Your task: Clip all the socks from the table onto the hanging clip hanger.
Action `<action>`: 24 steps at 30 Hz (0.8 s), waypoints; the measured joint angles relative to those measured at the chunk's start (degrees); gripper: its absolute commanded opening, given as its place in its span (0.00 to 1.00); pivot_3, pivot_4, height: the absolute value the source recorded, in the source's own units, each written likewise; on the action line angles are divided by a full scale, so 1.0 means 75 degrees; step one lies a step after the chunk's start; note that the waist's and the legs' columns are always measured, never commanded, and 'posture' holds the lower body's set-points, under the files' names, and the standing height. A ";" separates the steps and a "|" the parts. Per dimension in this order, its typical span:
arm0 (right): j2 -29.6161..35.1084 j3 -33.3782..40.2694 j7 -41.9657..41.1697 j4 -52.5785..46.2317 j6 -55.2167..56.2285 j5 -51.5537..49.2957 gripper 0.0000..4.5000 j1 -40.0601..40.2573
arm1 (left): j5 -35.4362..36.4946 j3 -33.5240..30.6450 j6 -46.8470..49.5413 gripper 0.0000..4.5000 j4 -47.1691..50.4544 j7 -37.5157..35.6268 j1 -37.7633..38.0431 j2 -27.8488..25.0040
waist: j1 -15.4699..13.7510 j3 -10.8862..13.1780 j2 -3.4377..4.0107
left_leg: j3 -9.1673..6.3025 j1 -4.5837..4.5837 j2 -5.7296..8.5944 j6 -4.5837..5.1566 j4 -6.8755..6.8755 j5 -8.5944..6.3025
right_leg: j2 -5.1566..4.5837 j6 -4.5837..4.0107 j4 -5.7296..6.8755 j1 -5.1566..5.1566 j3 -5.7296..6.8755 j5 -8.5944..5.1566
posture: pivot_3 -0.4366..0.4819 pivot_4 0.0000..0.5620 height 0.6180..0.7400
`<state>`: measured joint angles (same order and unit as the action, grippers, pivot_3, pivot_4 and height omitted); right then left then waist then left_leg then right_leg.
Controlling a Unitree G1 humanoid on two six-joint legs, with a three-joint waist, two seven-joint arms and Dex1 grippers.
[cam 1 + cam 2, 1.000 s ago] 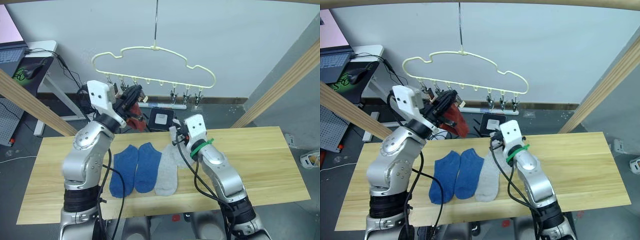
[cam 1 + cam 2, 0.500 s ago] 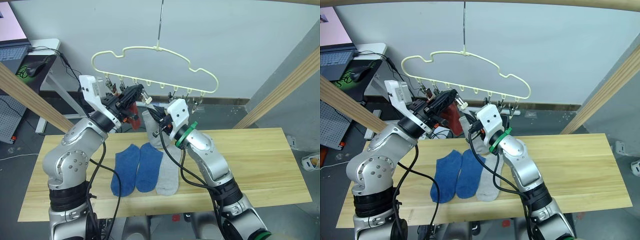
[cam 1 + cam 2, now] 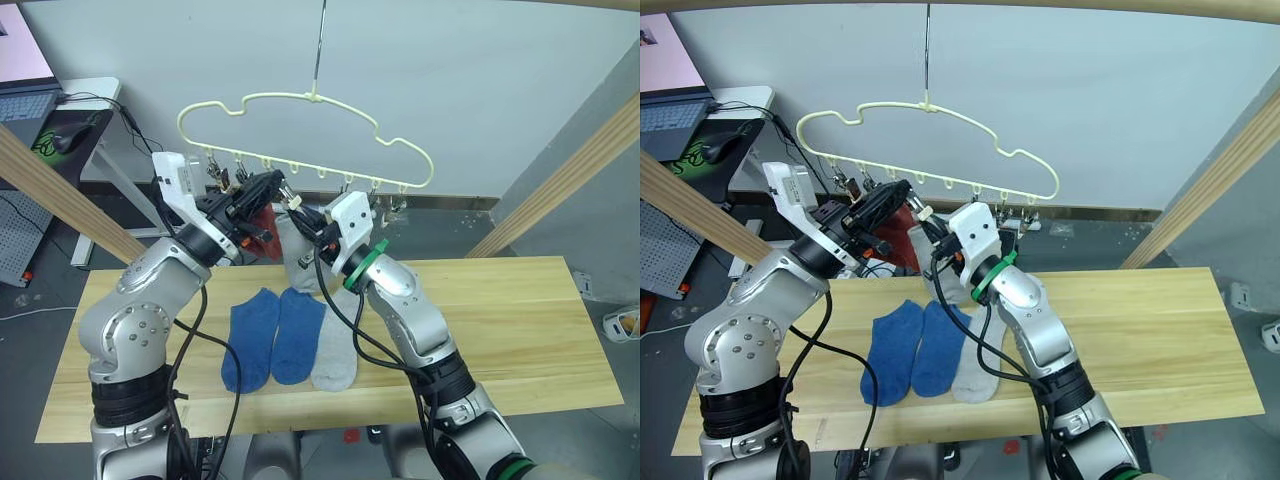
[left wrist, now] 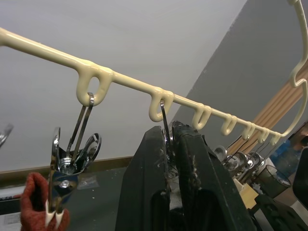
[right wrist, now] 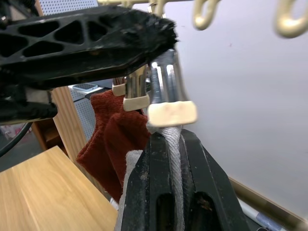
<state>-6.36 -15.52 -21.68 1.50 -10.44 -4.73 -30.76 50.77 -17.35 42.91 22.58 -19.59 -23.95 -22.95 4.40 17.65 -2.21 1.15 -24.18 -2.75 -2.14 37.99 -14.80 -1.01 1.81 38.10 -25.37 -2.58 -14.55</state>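
Sock in hand: soft light grey ankle sock (image 5: 177,159), limp and light; best pinched at the cuff edge.
Right end effector (image 5: 174,144): clenched on that cuff, just under a metal clip (image 5: 166,91).
Left end effector (image 4: 172,144): squeezing that clip on the pale yellow wire clip hanger (image 3: 300,130).
Light-wood worktop (image 3: 520,330): two blue socks (image 3: 270,335), one grey sock (image 3: 335,350).
Hung already: rust red socks (image 5: 113,139).
Writing: none legible.

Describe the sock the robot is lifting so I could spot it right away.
Start at the pale yellow clip hanger hanging before the wall. Under its bottom bar, the right pincer holds a light grey sock up to a metal clip. Unlike the rust red socks already hanging beside it, it is pale, and its grey twin lies flat on the table.
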 measured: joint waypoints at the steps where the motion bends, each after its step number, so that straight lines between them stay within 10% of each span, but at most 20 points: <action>1: -0.0017 0.0026 0.0024 0.0004 0.0001 -0.0004 0.01 -0.0001 | 0.0026 -0.0005 0.0000 0.00 0.0000 0.0000 0.0004 -0.0004 | -0.0002 0.0000 0.0000 | -0.0003 -0.0002 0.0001 0.0000 0.0001 0.0000 | -0.0002 0.0000 0.0000 0.0000 0.0003 0.0000 | 0.41 0.52 0.99; 20: -0.0241 0.0255 -0.0125 0.0018 -0.0152 -0.0676 0.01 0.0015 | 0.0293 -0.0026 0.0008 0.00 0.0055 0.0208 0.0012 -0.0044 | -0.0041 -0.0001 0.0001 | -0.0043 -0.0024 0.0007 -0.0004 0.0013 0.0006 | -0.0004 -0.0001 0.0005 0.0001 0.0037 0.0001 | 0.41 0.52 0.99; 24: -0.0241 0.0246 -0.0132 0.0018 -0.0160 -0.0678 0.00 0.0014 | 0.0435 -0.0071 0.0021 0.27 0.0059 0.0288 0.0007 -0.0044 | -0.0043 -0.0001 0.0001 | -0.0045 -0.0025 0.0007 -0.0005 0.0014 0.0007 | -0.0004 -0.0001 0.0008 0.0001 0.0038 0.0001 | 0.41 0.52 0.99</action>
<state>-8.17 -13.67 -22.67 1.64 -11.64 -9.81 -30.65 54.03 -17.89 43.07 23.02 -17.42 -23.90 -23.28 4.08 17.65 -2.20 0.81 -24.36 -2.70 -2.18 38.10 -14.75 -1.04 1.80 38.16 -25.36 -2.30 -14.54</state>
